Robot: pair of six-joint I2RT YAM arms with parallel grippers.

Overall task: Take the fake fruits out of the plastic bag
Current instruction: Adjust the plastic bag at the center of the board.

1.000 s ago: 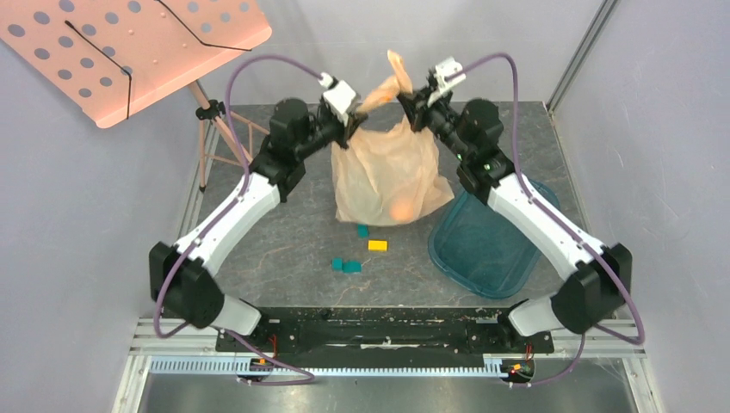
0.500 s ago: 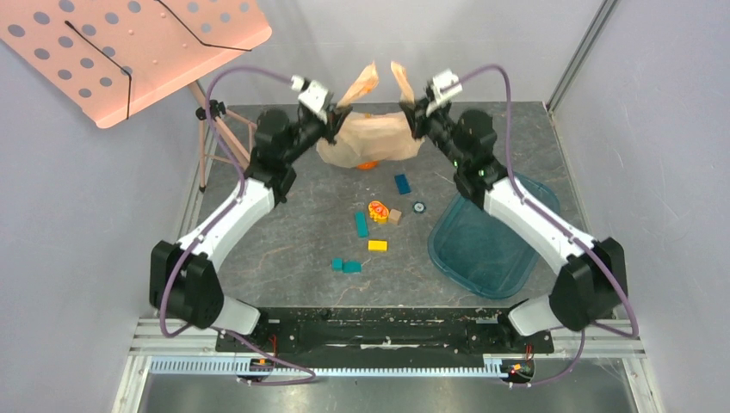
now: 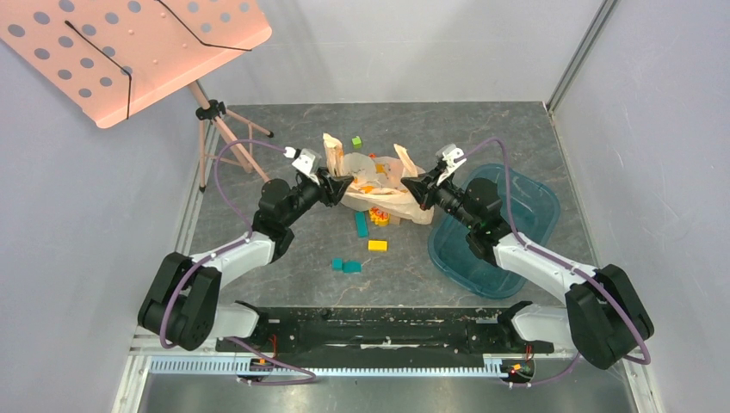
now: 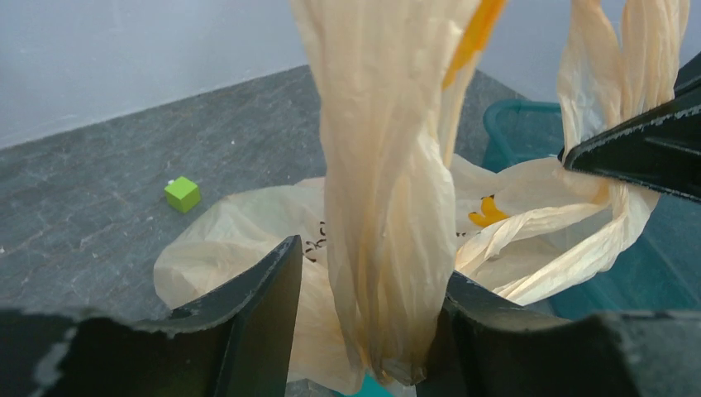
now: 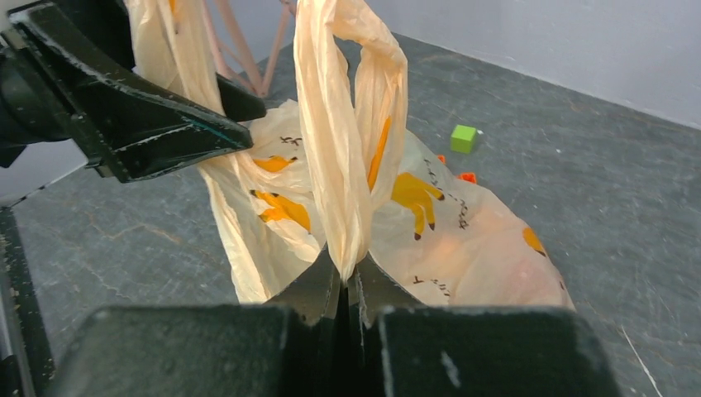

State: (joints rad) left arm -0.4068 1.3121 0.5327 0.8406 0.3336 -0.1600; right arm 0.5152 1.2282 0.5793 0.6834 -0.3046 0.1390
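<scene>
Left gripper [image 3: 343, 186] is partly open around one handle strip and right gripper [image 3: 410, 186] pinches the other handle strip of the plastic bag [image 3: 392, 200], which is slumped on the table [image 3: 293, 232] between them, presumably to tip it out. Fake fruits not visible.

No legible text; plastic bag [image 5: 479, 248] print: orange marks, tiny black characters, unreadable.

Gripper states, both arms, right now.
Left gripper: partly open around a bunched handle of the plastic bag.
Right gripper: closed tight on the bag's other handle.
</scene>
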